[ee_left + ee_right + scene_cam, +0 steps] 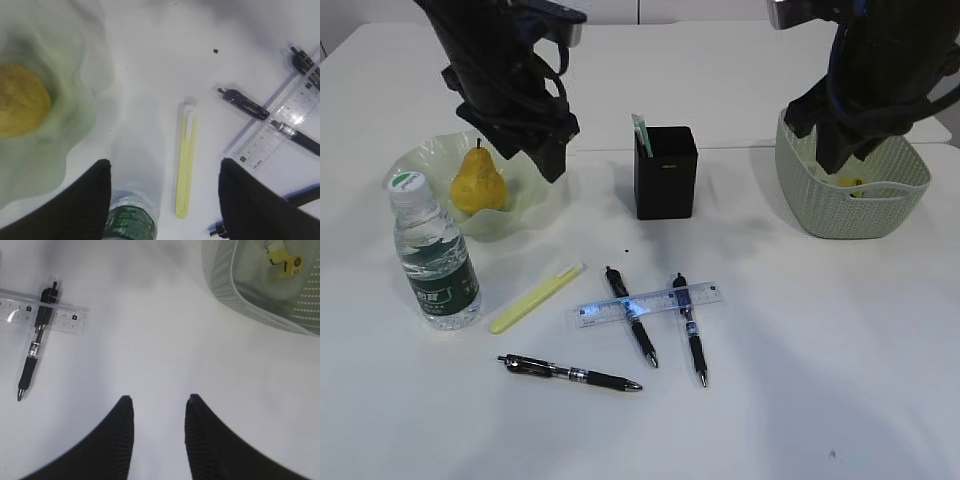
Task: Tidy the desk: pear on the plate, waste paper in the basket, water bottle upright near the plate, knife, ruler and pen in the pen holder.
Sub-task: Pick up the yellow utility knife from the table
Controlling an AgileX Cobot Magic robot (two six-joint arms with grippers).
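Observation:
The yellow pear lies on the pale green ruffled plate. Beside the plate the water bottle stands upright. A yellow knife, a clear ruler and three black pens lie on the desk. The black pen holder stands behind them. Yellow waste paper lies in the basket. My left gripper hangs open above the bottle and knife. My right gripper is open and empty beside the basket.
A green-edged item sticks out of the pen holder. The ruler lies across two of the pens, one of which shows in the right wrist view. A small dark speck sits on the desk in front of the holder.

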